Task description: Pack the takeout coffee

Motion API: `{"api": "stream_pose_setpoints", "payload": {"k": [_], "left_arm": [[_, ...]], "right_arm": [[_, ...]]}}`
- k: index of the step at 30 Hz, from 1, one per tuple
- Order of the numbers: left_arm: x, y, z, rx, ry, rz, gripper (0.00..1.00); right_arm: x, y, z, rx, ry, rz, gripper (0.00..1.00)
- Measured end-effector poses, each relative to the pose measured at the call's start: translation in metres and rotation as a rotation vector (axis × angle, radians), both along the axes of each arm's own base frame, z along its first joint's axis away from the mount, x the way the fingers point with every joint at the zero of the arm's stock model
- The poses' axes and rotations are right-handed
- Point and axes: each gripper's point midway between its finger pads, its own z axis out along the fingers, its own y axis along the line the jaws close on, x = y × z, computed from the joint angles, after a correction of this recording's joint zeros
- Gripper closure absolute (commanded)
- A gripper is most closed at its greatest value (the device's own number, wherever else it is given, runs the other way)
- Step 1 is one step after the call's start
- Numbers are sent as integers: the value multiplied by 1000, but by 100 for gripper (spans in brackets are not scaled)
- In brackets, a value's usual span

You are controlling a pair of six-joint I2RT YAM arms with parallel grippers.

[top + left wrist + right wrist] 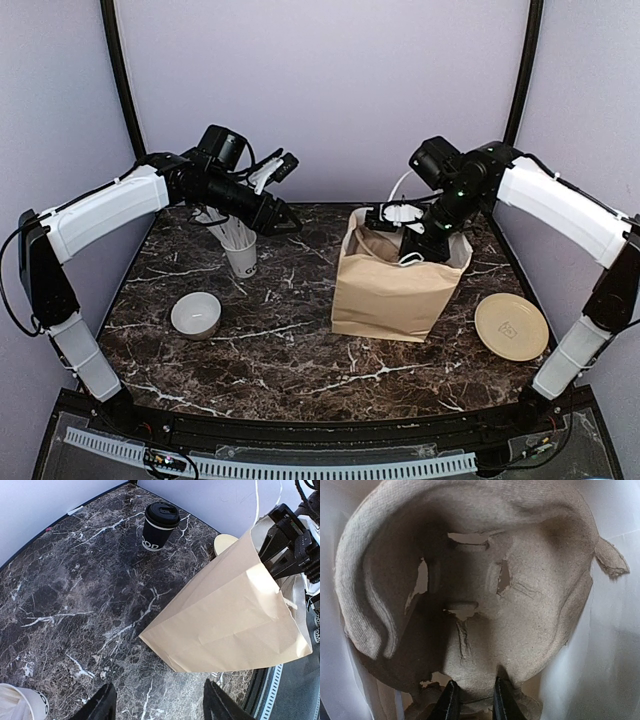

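While right hand (476,686) pinches cardboard tray (530,610) inside bag (230,615), left hand (159,692) hangs open, coffee cup (159,526) at 12 o'clock.

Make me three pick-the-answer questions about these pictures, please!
1. What colour is the bowl? A white B red C green
2. The left gripper is A open B shut on a spoon C shut on a fork
3. Where is the black coffee cup? A in the bowl B standing on the table C in the left gripper
Answers: 1 A, it looks plain white; 2 A, its fingers are wide apart, nothing between; 3 B, it stands upright on the marble.
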Motion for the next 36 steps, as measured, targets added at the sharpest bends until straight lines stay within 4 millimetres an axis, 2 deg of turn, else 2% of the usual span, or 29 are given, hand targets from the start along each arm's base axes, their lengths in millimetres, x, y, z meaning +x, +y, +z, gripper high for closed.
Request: {"api": "stream_pose_setpoints", "payload": {"k": [6,9,15,28,36], "left_arm": [[4,-3,5,-6,-7,-1,38],[5,-4,3,-6,-3,-3,38],[6,-6,-4,0,13,-6,38],[4,-6,-6,-2,21,-13,38],[4,-6,-7,0,24,-13,38]], "right_arm": [[-15,-11,-4,21,-28,11,81],[-16,-12,-4,16,-24,11,80],[-7,-9,-16,-21,1,-3,81],[18,-1,-42,-88,22,-53,80],[25,-3,-32,-90,3,-104,80]]}}
